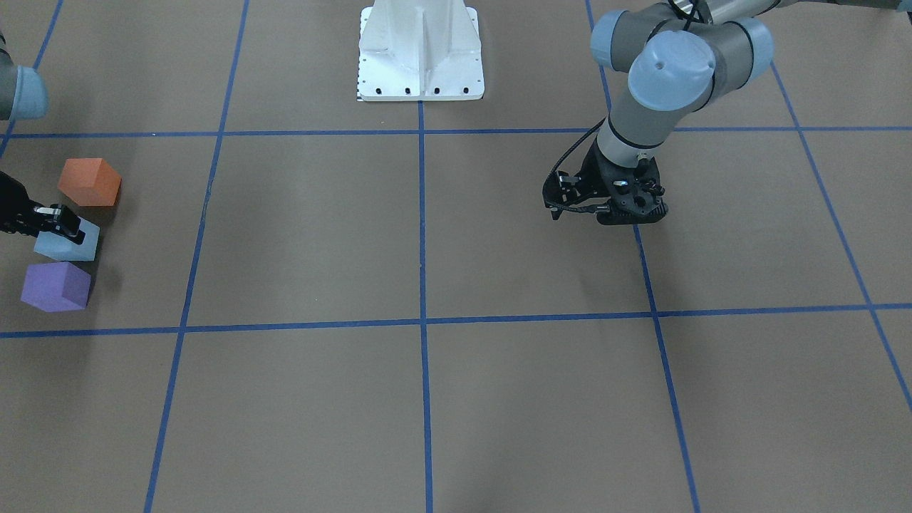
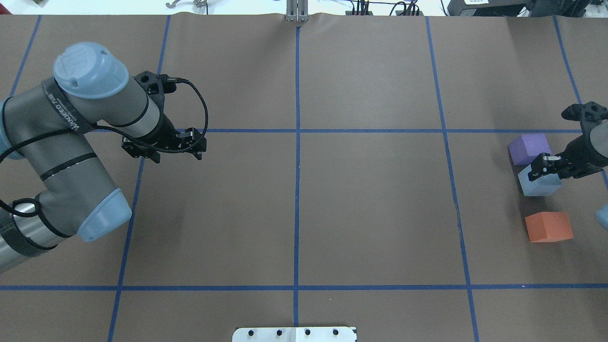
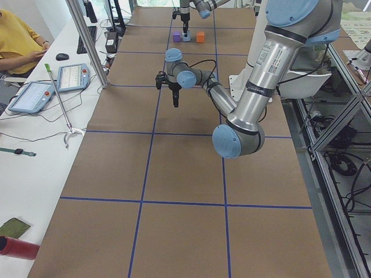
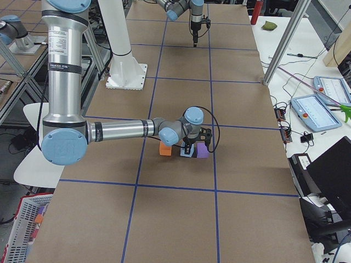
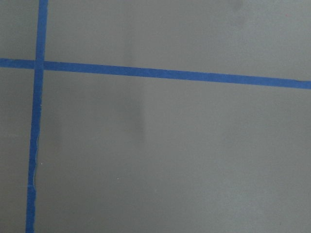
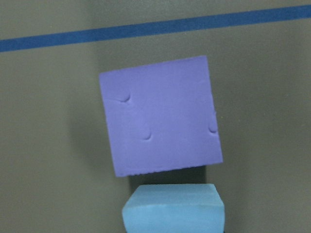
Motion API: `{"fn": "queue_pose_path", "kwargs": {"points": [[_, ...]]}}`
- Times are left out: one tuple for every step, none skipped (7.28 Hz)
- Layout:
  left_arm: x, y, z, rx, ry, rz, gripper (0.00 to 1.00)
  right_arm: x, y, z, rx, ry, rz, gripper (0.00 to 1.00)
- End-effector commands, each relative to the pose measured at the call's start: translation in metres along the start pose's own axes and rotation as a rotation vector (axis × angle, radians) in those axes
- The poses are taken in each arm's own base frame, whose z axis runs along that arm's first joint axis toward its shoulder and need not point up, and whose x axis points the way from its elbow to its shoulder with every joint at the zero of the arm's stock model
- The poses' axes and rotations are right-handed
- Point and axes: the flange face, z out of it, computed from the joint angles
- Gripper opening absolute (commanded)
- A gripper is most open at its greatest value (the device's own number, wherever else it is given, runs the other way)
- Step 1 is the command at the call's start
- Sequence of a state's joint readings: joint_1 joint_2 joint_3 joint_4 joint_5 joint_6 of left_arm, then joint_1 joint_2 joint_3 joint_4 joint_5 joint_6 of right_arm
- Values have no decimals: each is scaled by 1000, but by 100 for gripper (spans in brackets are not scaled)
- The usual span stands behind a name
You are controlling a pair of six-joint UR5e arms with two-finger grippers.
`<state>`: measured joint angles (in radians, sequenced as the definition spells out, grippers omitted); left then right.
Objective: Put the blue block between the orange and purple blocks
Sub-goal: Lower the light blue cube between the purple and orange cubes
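The blue block (image 2: pixel 539 184) sits between the purple block (image 2: pixel 528 147) and the orange block (image 2: pixel 548 227) at the table's right end. My right gripper (image 2: pixel 540 169) points straight down onto the blue block (image 1: pixel 68 246) and is shut on it, at or just above the table. The right wrist view shows the purple block (image 6: pixel 160 116) beyond the blue block's top (image 6: pixel 173 208). In the front view the row reads orange (image 1: pixel 89 182), blue, purple (image 1: pixel 57 286). My left gripper (image 2: pixel 164 151) hangs empty and open over bare table far to the left.
Brown paper with a blue tape grid (image 2: pixel 297 130) covers the table. The white robot base (image 1: pixel 420 53) stands at the near middle edge. A narrow gap separates the blue block from the purple one; the orange block stands a little further off.
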<state>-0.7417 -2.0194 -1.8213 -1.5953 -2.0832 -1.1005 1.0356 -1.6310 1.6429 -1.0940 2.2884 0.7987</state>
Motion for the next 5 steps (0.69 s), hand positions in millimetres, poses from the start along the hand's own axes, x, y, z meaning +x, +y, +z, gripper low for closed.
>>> {"fn": "queue_pose_path", "kwargs": {"points": [[-1, 1, -1, 1, 2, -2, 100, -2, 1, -1, 9, -13, -11, 16], [0, 1, -3, 3, 4, -2, 100, 0, 2, 0, 9, -11, -8, 99], [0, 1, -3, 3, 4, -2, 100, 0, 3, 0, 8, -11, -9, 100], [0, 2, -2, 1, 3, -2, 100, 0, 3, 0, 9, -12, -18, 100], [0, 1, -1, 0, 1, -3, 100, -7, 4, -6, 19, -22, -30, 100]]}}
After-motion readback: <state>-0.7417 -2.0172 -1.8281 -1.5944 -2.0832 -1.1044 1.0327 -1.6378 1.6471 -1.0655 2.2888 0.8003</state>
